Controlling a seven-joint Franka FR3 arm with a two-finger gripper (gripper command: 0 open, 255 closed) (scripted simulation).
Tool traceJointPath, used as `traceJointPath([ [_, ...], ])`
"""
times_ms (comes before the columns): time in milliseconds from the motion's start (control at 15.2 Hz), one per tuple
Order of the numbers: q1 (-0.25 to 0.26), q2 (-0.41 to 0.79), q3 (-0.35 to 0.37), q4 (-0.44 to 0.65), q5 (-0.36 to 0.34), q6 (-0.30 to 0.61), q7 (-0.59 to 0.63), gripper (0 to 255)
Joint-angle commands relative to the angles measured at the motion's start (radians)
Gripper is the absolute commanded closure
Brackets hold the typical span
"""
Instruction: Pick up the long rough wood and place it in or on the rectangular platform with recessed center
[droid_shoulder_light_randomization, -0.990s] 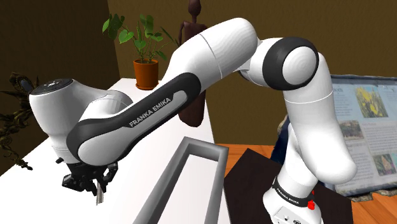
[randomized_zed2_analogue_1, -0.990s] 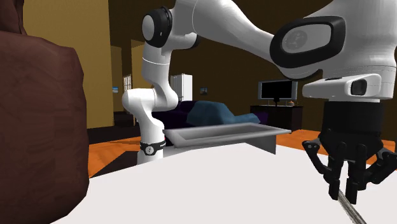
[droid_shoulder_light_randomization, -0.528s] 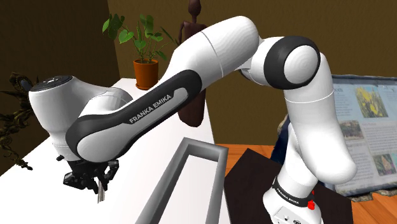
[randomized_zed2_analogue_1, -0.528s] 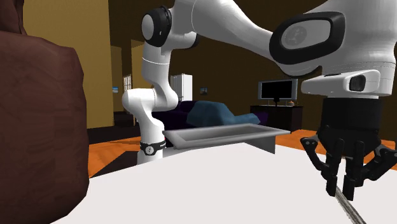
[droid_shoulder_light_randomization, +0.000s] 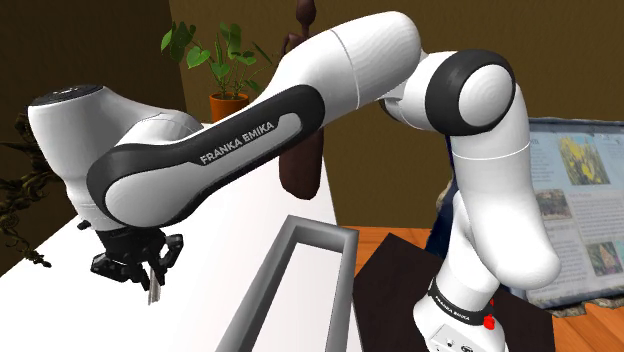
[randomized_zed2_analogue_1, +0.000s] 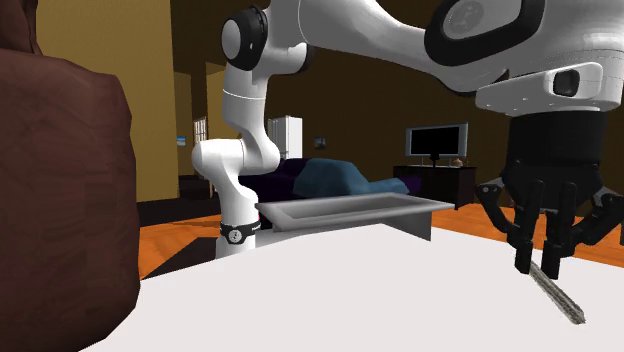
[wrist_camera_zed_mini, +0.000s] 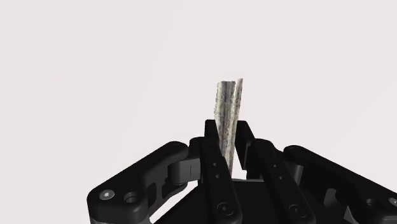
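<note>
Grey stick is clamped in the jaws, well apart from the tray; lifting step, next swing it over that.

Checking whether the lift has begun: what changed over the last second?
The hand, still shut on the grey rough stick, rose and carried the stick up with it; the stick's lower end now shows above the white table. The grey tray stayed put.
</note>
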Motion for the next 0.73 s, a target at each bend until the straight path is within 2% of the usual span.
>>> traceJointPath([
  [0,0.000,-0.010,0.002,0.012,0.004,-0.021,-0.003,255],
  [660,0.002,-0.040,0.010,0.103,0.020,-0.140,-0.018,255],
])
